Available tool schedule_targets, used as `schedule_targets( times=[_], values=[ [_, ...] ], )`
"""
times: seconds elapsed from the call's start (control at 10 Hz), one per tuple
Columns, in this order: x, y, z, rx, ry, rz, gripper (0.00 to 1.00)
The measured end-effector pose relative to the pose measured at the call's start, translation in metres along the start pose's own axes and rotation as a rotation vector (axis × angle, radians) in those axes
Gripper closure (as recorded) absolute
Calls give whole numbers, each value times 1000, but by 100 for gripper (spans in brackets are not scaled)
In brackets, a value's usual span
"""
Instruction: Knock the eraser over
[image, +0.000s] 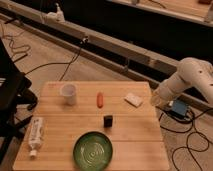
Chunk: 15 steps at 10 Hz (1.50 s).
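The eraser (108, 120) is a small black block standing upright on the wooden table (60, 117), just behind the green plate (93, 150). My gripper (155, 98) is at the end of the white arm (186, 80), at the table's right edge, next to the white pad (133, 99). It is well to the right of the eraser and a little behind it, not touching it.
An orange-red oblong piece (100, 99) lies behind the eraser. A white cup (69, 93) stands at the back left. A bottle (35, 135) lies at the left front. A blue box (179, 109) and cables are on the floor to the right.
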Motion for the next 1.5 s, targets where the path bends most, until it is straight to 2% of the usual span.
schedule_targets(
  times=[0.2, 0.3, 0.5, 0.9, 1.5],
  values=[
    [-8, 4, 26, -39, 21, -51, 100],
    [-16, 5, 42, -48, 11, -49, 100],
    [-31, 3, 69, -53, -28, -12, 100],
    [-73, 14, 119, -86, -142, 23, 100],
    [-72, 10, 113, -74, -145, 21, 100]
  ],
)
